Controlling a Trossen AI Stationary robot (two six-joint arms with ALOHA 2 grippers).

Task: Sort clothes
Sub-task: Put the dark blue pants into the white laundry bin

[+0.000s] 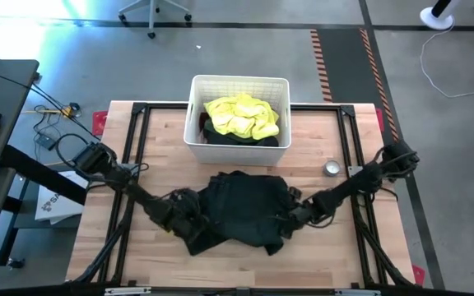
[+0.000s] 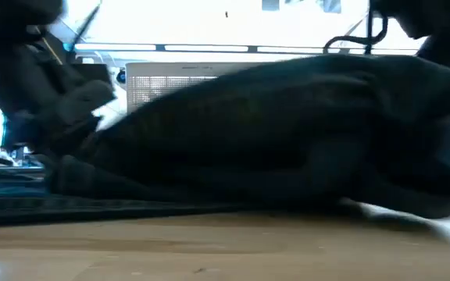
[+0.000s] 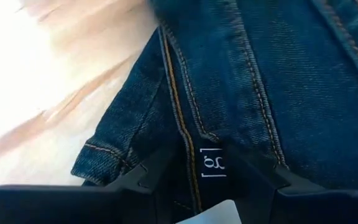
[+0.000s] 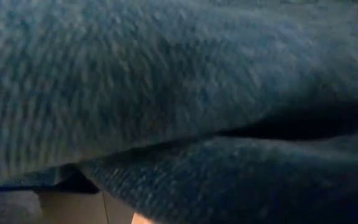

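1. The left arm is reaching in from the table's left edge, and the left gripper (image 1: 189, 220) is sitting at the left side of the dark denim jeans (image 1: 241, 210), low on the wood.
2. In the left wrist view, the left gripper (image 3: 199, 163) is closing its two dark fingers (image 3: 148, 177) on a seamed fold of the jeans (image 3: 272, 81), with a small white tag (image 3: 212, 165) showing between them; the denim is filling most of that view, and pale table is showing beside a hemmed edge.
3. The jeans are lying in a rumpled heap at the middle of the wooden table (image 1: 138, 263), just in front of the white basket (image 1: 239, 80) and apart from it.
4. The basket is standing at the far middle of the table, and a bright yellow shirt (image 1: 241, 116) is lying on top inside it, over a dark garment (image 1: 225, 136) whose colour I cannot tell.
5. From table height, the jeans (image 2: 287, 133) are rising as a dark mound across nearly the whole low view, with the basket's lattice wall (image 2: 162, 82) peeking out behind.
6. The right gripper (image 1: 290, 218) is sitting at the right side of the jeans, its arm coming in from the table's right edge; the right wrist view is showing only dark cloth (image 4: 166, 93) pressed close, so I cannot tell whether its fingers are open or closed.
7. A small round metal tin (image 1: 332, 168) is resting on the table right of the jeans, near the right arm.
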